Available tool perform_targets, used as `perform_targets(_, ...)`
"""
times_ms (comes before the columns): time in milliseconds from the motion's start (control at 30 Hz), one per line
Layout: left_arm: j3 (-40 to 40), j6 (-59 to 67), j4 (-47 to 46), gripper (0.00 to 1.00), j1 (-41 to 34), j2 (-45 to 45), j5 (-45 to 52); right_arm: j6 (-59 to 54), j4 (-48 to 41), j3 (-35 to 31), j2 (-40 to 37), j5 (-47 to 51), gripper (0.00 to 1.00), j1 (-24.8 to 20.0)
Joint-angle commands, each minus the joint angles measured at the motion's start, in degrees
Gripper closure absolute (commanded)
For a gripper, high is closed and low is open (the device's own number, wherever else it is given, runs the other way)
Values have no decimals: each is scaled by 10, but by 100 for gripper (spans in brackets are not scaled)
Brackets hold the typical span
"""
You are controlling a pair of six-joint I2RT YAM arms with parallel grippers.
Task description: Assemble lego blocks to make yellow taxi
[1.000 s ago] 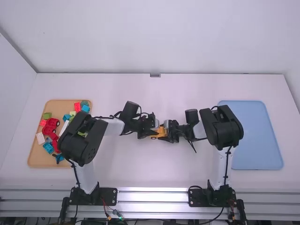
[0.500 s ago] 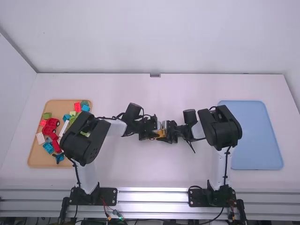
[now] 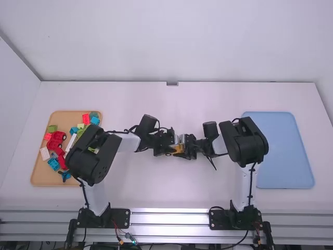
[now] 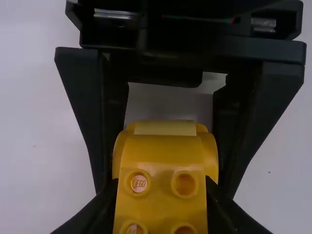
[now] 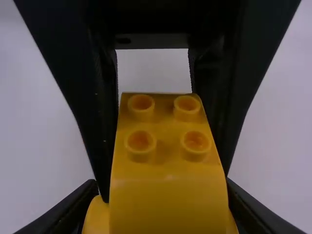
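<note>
So yeah, I can read "LEGO" on one little round stud of the yellow block, printed small right on the stud's flat end.

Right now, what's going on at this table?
The left gripper and the right gripper meet over the middle of the table, the right one shut on the yellow piece and the left one opening to let it go, probably working on the taxi. Whether it is one block or several joined, I can't tell. Loose blocks in red, blue, green and white lie in the tan tray on the left; the blue tray is on the right.
</note>
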Motion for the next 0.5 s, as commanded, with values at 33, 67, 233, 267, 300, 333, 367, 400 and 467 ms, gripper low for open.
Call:
perform_targets(33,-15,16,-24,50,9,-25,-30,1,-6,3,8,4,48,1)
perform_targets(67,-15,17,-36,46,17,-34,-23,0,-6,3,8,4,48,1)
perform_targets(233,-15,77,-88,1,59,-64,62,0,-6,3,8,4,48,2)
perform_targets(267,-15,88,-97,1,81,-72,89,0,-6,3,8,4,48,1)
perform_targets(300,-15,89,-100,1,90,-75,98,0,-6,3,8,4,48,1)
perform_targets(333,-15,92,-110,1,114,-83,122,0,-6,3,8,4,48,1)
perform_targets(367,-15,92,-112,1,129,-89,137,1,-6,3,8,3,48,1)
perform_targets(400,-15,90,-116,1,148,-93,156,2,-6,3,8,4,48,1)
perform_targets(467,-15,85,-117,1,192,-98,206,2,-6,3,7,3,49,1)
